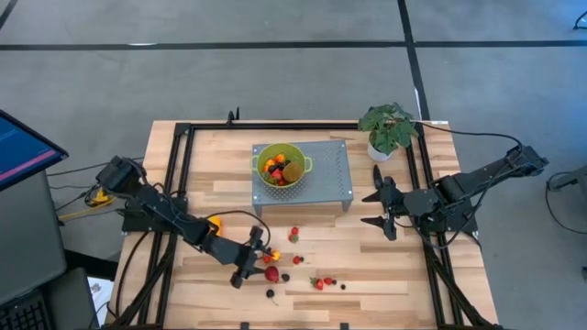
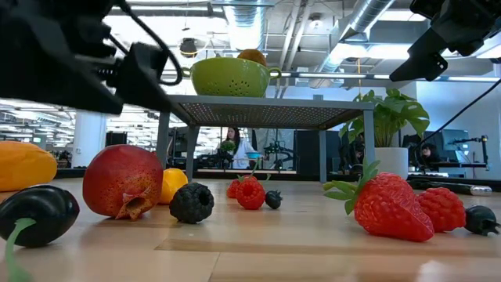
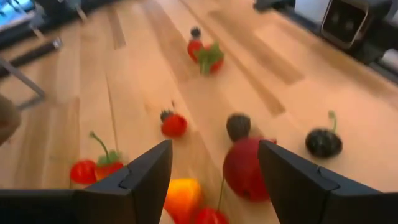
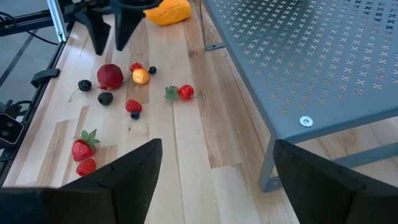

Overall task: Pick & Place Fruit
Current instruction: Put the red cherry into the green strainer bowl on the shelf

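Loose fruit lies on the wooden table near its front edge: a red round fruit (image 1: 272, 273), a small orange fruit (image 3: 183, 194), dark berries (image 2: 192, 202) and strawberries (image 1: 321, 282). A long orange-yellow fruit (image 1: 214, 223) lies by the left arm. More fruit sits in a green colander (image 1: 280, 166). My left gripper (image 1: 255, 260) is open and hangs low just left of the red round fruit (image 3: 244, 169). The small orange fruit shows between its fingers in the left wrist view, with no touch visible. My right gripper (image 1: 376, 209) waits open at the table's right.
The colander stands on a grey perforated metal stand (image 1: 326, 170) at the table's middle back. A potted plant (image 1: 389, 130) is at the back right. Black frame rails (image 1: 179, 183) run along the table's left and right sides. Two small red fruits lie together before the stand.
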You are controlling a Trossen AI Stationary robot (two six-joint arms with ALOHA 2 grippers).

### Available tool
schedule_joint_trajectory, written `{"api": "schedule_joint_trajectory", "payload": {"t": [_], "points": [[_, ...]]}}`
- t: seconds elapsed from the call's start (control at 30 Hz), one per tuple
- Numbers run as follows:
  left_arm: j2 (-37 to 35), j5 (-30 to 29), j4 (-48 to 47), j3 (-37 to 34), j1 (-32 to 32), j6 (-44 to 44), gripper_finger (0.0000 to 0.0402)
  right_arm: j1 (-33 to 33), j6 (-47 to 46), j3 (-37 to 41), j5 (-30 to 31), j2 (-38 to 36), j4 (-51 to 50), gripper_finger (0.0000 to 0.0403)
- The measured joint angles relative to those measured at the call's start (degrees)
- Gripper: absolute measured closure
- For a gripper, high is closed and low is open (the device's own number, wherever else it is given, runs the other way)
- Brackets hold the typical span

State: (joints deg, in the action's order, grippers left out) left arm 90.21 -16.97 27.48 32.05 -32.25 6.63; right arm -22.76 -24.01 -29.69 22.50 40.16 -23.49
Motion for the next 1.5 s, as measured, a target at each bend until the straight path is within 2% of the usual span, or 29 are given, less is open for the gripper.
{"api": "schedule_joint_trajectory", "payload": {"t": [0.3, 0.73, 1.0, 1.5], "points": [[0.2, 0.0, -9.3, 0.0, 0.0, -4.1, 0.0177, 0.0, 0.0, 0.0, 0.0, 0.0, 0.0, 0.0101], [0.6, 0.1, -9.4, 0.0, 0.1, -4.1, 0.0201, 0.0, 0.0, 0.0, 0.0, 0.0, 0.0, 0.0101], [5.3, 0.0, -9.5, 0.0, 0.1, -4.0, 0.0203, 0.0, 0.0, 0.0, 0.0, 0.0, 0.0, 0.0101], [8.2, -0.7, -5.2, 0.0, 0.5, -5.7, 0.0202, 0.0, 0.0, 0.0, 0.0, 0.0, 0.0, 0.0101]]}}
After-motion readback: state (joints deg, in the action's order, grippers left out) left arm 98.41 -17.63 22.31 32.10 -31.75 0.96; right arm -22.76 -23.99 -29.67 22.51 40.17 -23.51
